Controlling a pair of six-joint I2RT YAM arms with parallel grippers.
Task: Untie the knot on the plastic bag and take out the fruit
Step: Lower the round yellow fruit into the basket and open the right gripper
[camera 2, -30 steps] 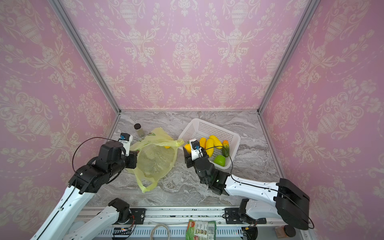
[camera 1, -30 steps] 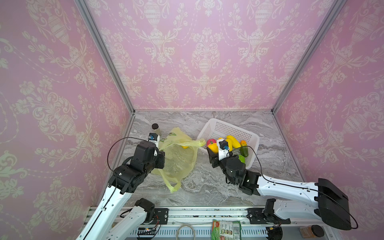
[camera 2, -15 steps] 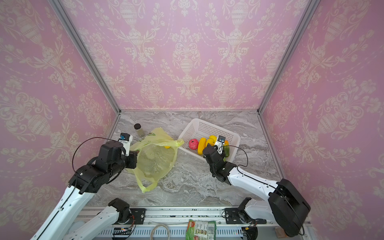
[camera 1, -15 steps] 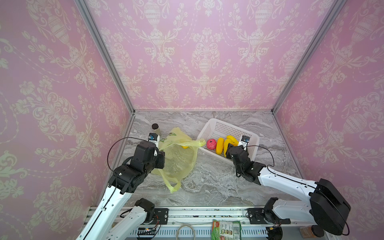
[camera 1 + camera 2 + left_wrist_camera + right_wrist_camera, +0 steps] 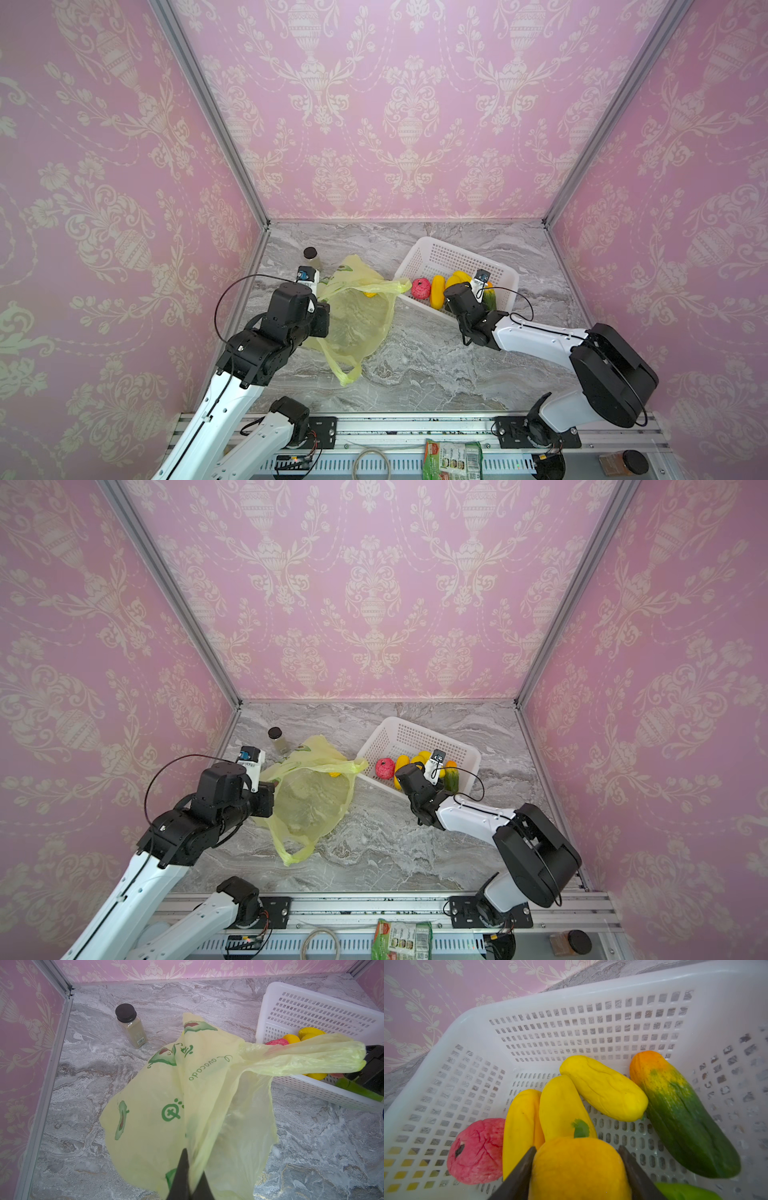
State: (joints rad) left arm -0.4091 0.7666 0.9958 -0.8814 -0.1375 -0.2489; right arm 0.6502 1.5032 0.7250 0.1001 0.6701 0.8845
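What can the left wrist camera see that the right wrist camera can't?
Only the left wrist view shows the bag, pinched in the shut left jaws, and the upright bottle. Only the right wrist view shows the right jaws clamped on the round orange fruit, and the orange end of the green-orange piece. Both show the basket, with the pink ball and yellow fruit in it.
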